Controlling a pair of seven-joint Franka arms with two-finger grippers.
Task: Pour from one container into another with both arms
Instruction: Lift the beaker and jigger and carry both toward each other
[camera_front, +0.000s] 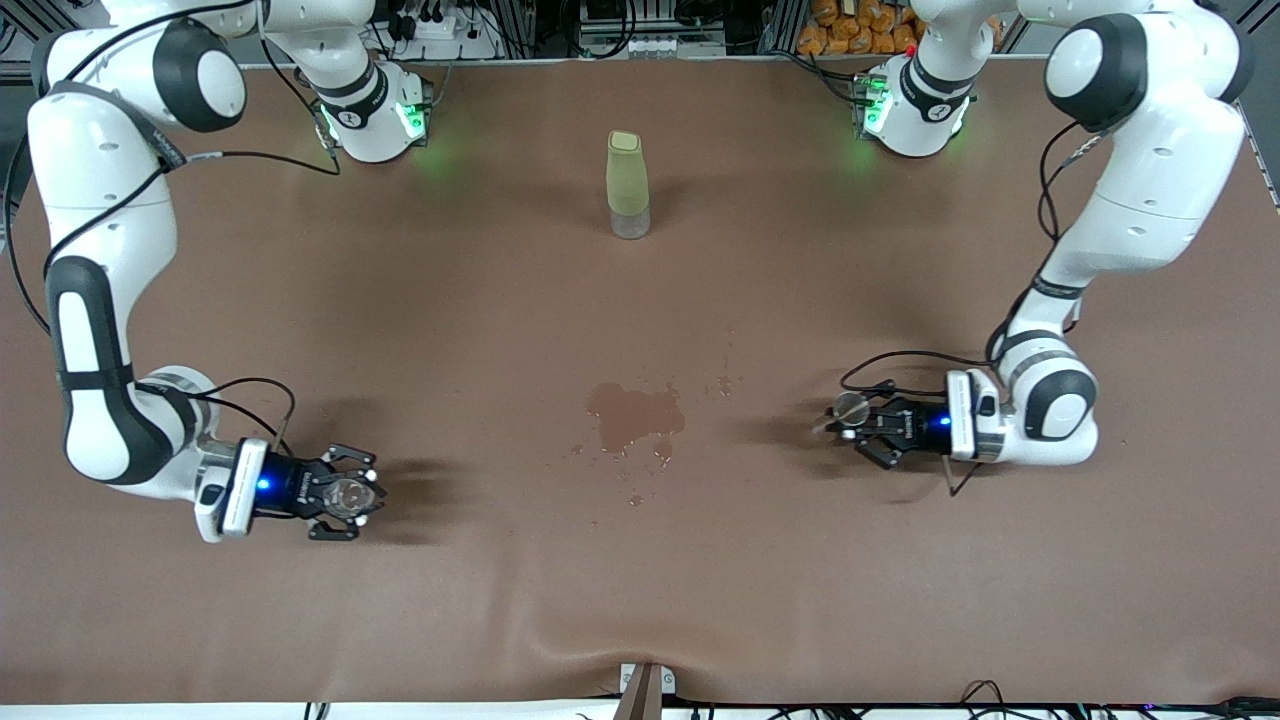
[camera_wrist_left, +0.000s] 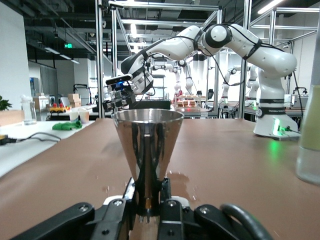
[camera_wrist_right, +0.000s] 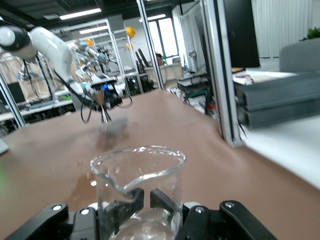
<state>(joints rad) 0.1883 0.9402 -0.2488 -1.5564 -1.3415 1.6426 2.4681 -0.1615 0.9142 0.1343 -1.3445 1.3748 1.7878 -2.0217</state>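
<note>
Front view: right end effector (camera_front: 368, 497) sat low over the desk (camera_front: 900, 600) toward the right arm's end, clenched on the glass measuring cup (camera_front: 350, 495), cup upright. Left end effector (camera_front: 845, 425) was low over the desk toward the left arm's end, gripping the steel jigger (camera_front: 851, 408). Btw the two, a wet puddle (camera_front: 635, 415) w/ small droplets lay on the desk. Pale-green bottle (camera_front: 628, 185) stood upright, farther from the camera than the puddle.

Left wrist view: jigger (camera_wrist_left: 148, 150) upright, waist pinched btw black fingers (camera_wrist_left: 167, 197); right end effector (camera_wrist_left: 116, 97) seen well apart.

Right wrist view: cup (camera_wrist_right: 137, 187) clamped at its base, spout rim up; left end effector (camera_wrist_right: 104, 102) w/ jigger (camera_wrist_right: 105, 116) well apart.
</note>
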